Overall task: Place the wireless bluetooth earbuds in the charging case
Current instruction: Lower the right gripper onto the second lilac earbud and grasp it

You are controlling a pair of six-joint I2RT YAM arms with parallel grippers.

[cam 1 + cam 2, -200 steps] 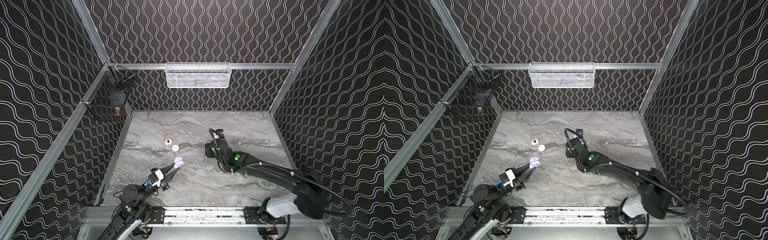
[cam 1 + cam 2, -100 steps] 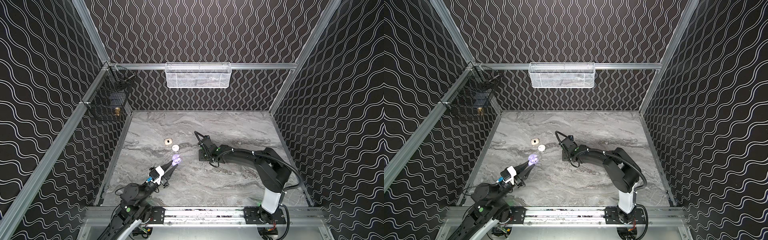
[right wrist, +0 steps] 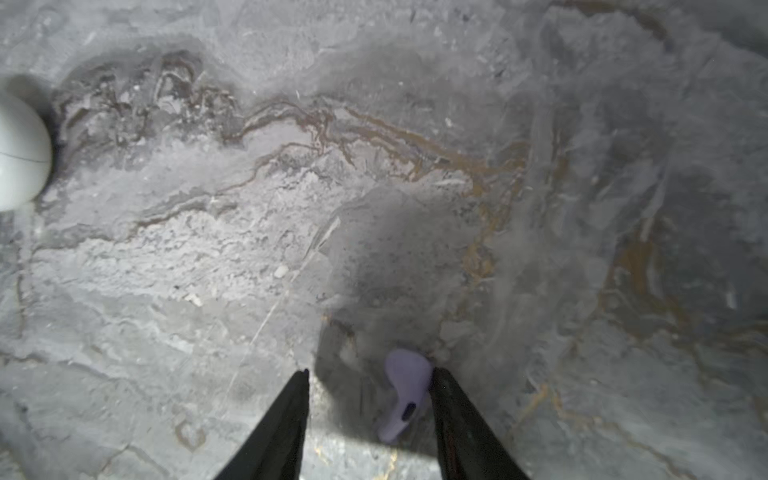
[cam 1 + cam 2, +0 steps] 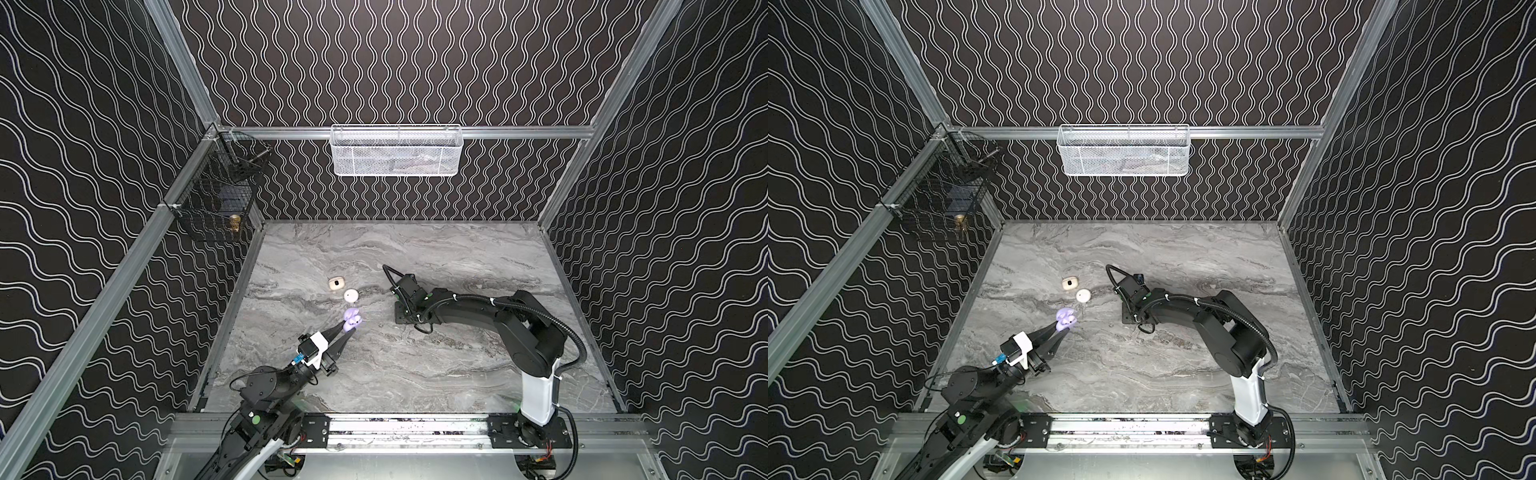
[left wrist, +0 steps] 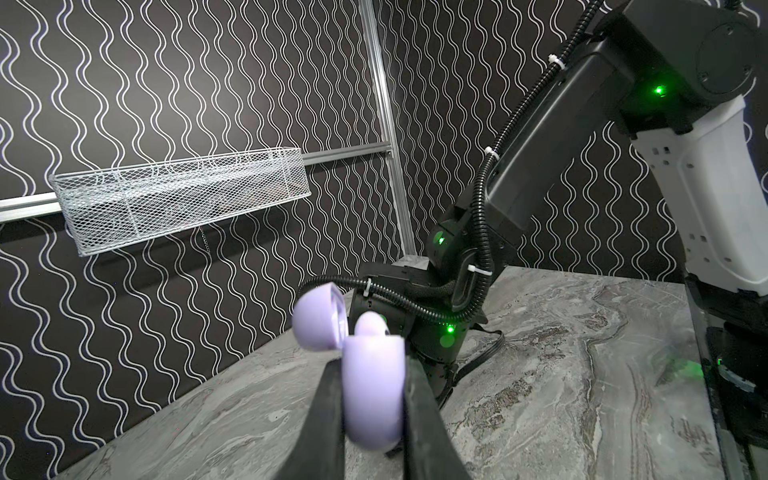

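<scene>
- The left end effector (image 4: 345, 330) is clamping the body of the lilac charging case (image 5: 374, 390). It is holding it off the counter (image 4: 457, 365), left of the middle, with the lid hanging open.
- One lilac earbud (image 5: 371, 325) is showing just above the case rim. It looks seated, so I am counting half of this pair as done.
- The right end effector (image 3: 370, 372) is pointing down at the counter near the middle, right of the case. Its fingers are standing apart, straddling the second lilac earbud (image 3: 405, 386), which is lying flat on the counter.
- One finger is touching that bud and the other is clear of it, so there is no grip yet.
- Left to do, as I am reading it: pinch this bud, lift it, carry it left to the open case and seat it.
- Farther back, a cream case (image 4: 336, 284) and a round white case (image 4: 351, 295) are sitting on the counter. I cannot tell whether they need buds.
</scene>
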